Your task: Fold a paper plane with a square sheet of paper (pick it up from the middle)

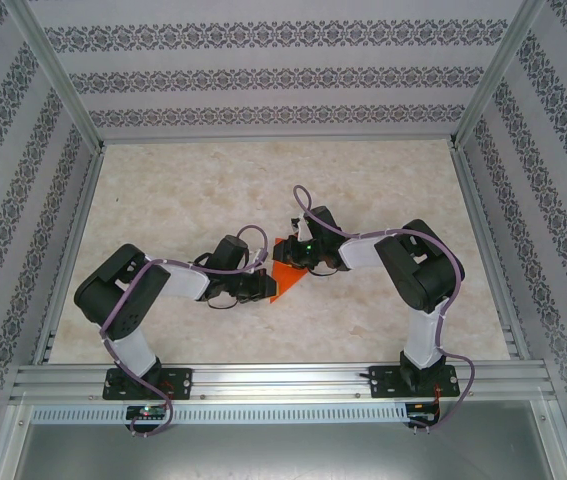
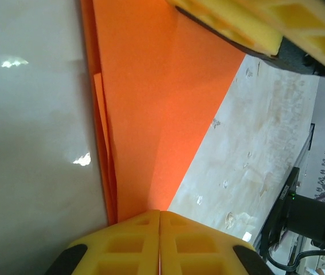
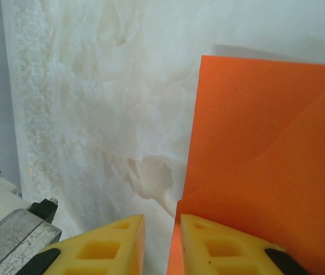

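Note:
The square sheet of paper [image 1: 289,272] is bright orange and lies mid-table, folded into layered flaps that taper to a narrow end. In the left wrist view the paper [image 2: 145,103] runs from the top down to my left gripper [image 2: 160,213]. That gripper [image 1: 266,287] is shut, and its tips sit on the narrow end. I see no paper between its fingers. My right gripper [image 3: 161,217] stands slightly open at the far side of the paper [image 3: 265,143]. The flap's edge lies in its gap against the right finger. Its yellow fingers [image 2: 237,26] hover over the sheet's top.
The marble-look table top [image 1: 183,190] stretches bare to the left, right and back of the paper. Patterned walls [image 1: 283,75] and aluminium posts enclose it. A metal rail [image 1: 283,380] with both arm bases runs along the near edge. A grey metal part [image 3: 13,238] is beside the right fingers.

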{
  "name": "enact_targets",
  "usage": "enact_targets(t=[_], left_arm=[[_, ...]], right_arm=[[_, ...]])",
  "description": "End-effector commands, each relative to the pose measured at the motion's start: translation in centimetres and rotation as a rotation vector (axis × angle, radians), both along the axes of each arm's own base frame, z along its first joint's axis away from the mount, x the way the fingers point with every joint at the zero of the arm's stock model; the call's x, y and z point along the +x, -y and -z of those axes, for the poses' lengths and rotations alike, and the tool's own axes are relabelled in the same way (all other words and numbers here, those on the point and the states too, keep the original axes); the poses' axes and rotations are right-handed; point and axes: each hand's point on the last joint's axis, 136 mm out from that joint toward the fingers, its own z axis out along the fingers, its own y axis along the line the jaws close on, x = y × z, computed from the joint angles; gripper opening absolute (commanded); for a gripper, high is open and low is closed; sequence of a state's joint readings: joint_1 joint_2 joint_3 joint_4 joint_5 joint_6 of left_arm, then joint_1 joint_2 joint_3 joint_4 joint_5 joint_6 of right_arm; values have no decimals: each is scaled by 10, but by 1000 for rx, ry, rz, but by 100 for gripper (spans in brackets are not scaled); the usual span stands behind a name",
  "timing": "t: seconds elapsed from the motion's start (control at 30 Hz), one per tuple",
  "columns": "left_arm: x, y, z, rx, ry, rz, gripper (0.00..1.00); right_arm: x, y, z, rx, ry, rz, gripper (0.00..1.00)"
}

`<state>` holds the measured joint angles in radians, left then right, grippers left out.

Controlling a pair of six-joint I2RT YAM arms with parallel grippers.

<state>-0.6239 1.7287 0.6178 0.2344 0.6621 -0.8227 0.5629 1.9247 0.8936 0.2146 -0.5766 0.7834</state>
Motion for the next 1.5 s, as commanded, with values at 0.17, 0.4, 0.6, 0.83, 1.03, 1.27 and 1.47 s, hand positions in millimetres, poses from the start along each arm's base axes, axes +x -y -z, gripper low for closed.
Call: enact_targets(t=[0.17, 0.4, 0.6, 0.83, 1.03, 1.27, 1.47], left_arm=[[-55, -27, 30, 102, -175, 71, 8], [-49, -22, 3, 40, -106, 59, 8], [-11, -6, -61, -48, 73, 31, 8], [29, 14, -79, -84, 128, -3, 10], [43, 22, -59, -90, 106, -22, 10], [39, 14, -30, -24, 79, -37, 10], [29, 11, -6, -12, 24, -30, 10]], right_arm=[[-16, 25, 45, -159, -73, 29, 24], [-18, 24, 44, -157, -71, 22, 23], [-19, 22, 47, -157, -76, 17, 24], [-21, 21, 48, -157, -78, 14, 24], [-20, 21, 49, -154, -81, 18, 23], [-21, 20, 51, -151, -85, 20, 24], [-23, 22, 53, -157, -89, 20, 23]])
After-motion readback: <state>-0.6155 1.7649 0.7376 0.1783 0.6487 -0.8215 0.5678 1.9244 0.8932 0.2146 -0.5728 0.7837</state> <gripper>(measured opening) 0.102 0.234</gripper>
